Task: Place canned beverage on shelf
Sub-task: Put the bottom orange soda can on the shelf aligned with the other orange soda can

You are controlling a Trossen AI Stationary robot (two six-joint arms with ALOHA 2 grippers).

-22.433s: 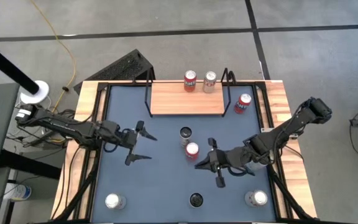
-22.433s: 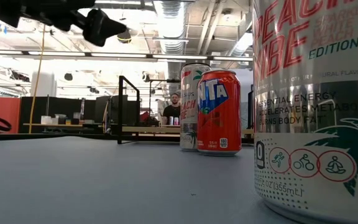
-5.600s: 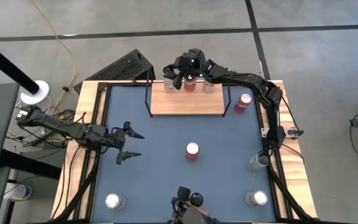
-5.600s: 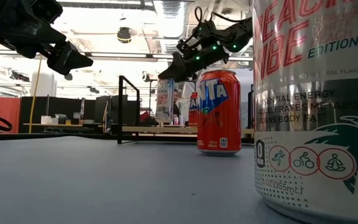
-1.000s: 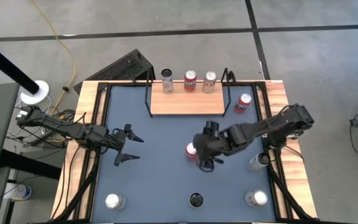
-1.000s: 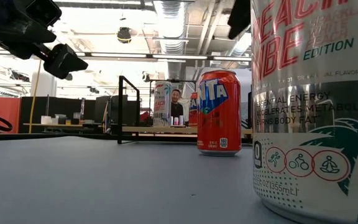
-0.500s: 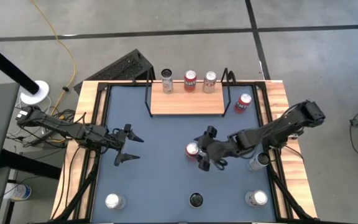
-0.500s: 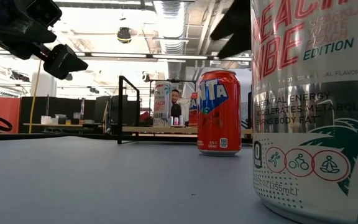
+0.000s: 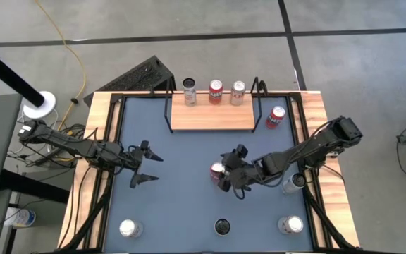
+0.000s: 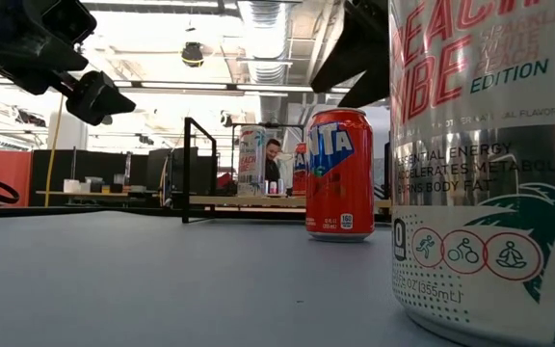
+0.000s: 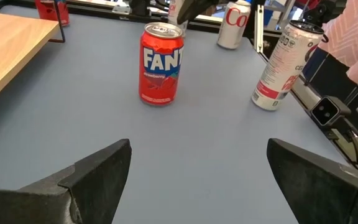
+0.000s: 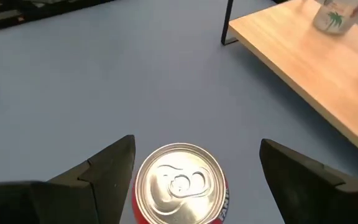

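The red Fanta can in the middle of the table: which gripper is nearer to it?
Right. The right gripper hangs open directly over the Fanta can, fingers either side. The left gripper, also open, waits well off to the can's left.

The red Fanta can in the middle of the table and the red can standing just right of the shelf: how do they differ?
The red Fanta can stands mid-table with the right end effector open around it from above; the red can beside the shelf stands alone, nothing near it. In the left wrist view the Fanta can reads as plain red with white lettering, and the other looks mostly red too. Both stand upright on the blue tabletop, neither on the shelf.
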